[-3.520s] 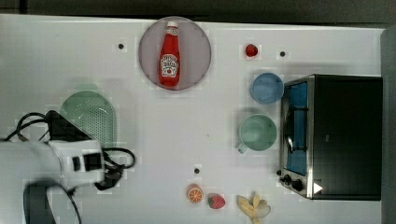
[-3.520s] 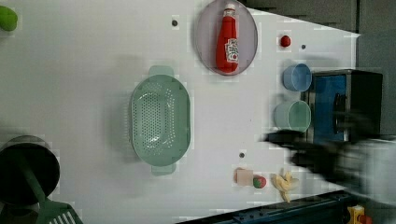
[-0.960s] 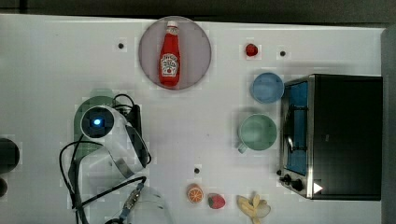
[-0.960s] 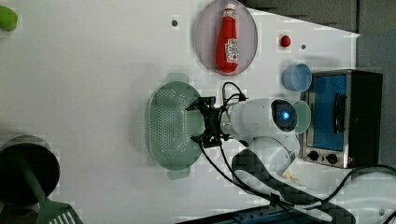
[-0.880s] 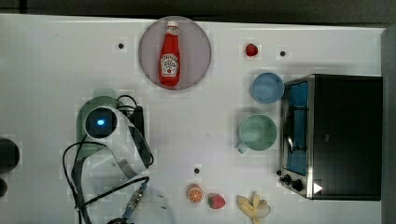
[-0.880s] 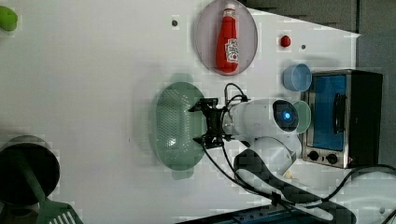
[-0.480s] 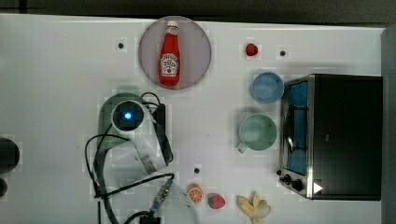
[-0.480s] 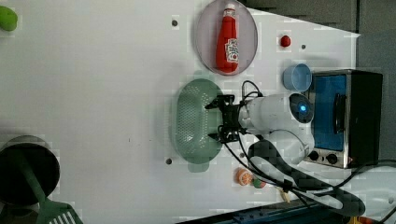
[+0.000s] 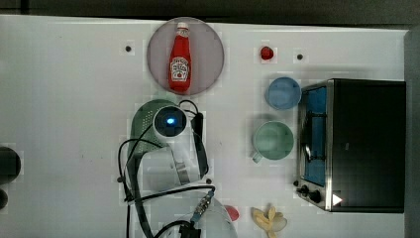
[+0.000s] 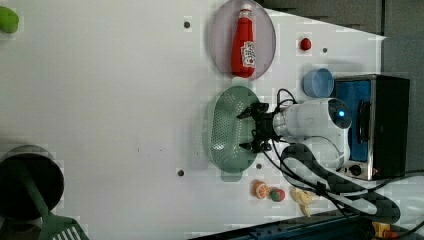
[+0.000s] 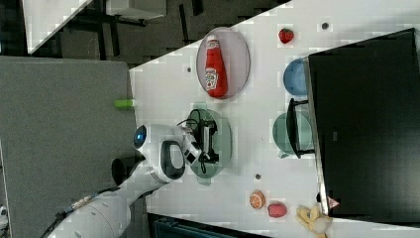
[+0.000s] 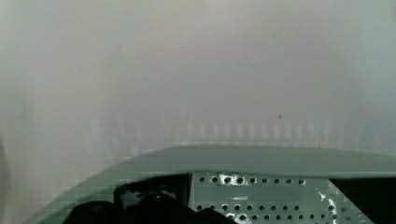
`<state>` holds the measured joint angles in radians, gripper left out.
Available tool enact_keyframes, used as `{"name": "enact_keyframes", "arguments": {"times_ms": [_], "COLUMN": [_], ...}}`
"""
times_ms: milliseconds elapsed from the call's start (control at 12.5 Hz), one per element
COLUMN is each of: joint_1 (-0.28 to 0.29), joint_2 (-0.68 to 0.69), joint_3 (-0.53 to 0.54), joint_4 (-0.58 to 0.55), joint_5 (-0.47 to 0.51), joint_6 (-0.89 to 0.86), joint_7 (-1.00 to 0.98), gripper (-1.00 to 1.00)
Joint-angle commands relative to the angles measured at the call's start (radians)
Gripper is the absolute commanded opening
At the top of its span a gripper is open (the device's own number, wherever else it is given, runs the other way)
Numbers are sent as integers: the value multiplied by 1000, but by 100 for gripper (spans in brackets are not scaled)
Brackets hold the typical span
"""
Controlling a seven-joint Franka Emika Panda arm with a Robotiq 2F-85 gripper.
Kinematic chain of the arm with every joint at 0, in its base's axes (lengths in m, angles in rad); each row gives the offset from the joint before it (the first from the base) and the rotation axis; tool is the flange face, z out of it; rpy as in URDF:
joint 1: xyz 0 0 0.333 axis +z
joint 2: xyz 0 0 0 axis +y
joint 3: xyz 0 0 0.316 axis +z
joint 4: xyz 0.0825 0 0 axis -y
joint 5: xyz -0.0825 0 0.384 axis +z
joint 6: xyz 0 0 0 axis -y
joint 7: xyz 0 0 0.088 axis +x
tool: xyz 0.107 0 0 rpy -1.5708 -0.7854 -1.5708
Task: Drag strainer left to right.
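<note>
The gripper (image 10: 251, 129) reaches down inside the strainer (image 10: 226, 131), its two dark fingers (image 10: 246, 113) spread wide apart and holding nothing between them. In the left view both fingertips sit over the dotted floor of the strainer, close to the wall on the left view's right; whether they press against that wall is hard to judge from here. The right view shows the same thing — the fingers (image 11: 207, 125) planted within the bowl of the strainer (image 11: 223, 143), one toward each end. The strainer lies flat on the white table (image 10: 110, 100), just below the round plate (image 10: 220, 30) with the ketchup bottle (image 10: 243, 44) in the left view, close to the plate's edge but apart from it. Its long axis runs up and down in the left view, with the small end tab (image 10: 231, 175) pointing toward the left view's bottom, near a dark dot on the table. In the top view the strainer (image 9: 143, 124) is mostly covered by the arm (image 9: 171, 124), with its green rim showing on the top view's left, well apart from the green mug (image 9: 272, 140) and the blue cup (image 9: 283, 92) beside the toaster oven (image 9: 356, 144). The wrist view shows the strainer's curved rim (image 12: 252, 161) and perforated floor — right up close.
</note>
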<state>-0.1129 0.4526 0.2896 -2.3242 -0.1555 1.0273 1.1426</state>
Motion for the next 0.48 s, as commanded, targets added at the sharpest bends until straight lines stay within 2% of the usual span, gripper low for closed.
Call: {"name": "enact_keyframes", "arguments": {"times_ms": [80,480], "joint_1": [-19,-26], "joint_2": [-28,-34], "joint_3": [-38,-121], "joint_4": [-14,-14], "joint_5": [-11,-11], "joint_6": [14,16], "joint_7": [-71,-214], "gripper": [100,100]}}
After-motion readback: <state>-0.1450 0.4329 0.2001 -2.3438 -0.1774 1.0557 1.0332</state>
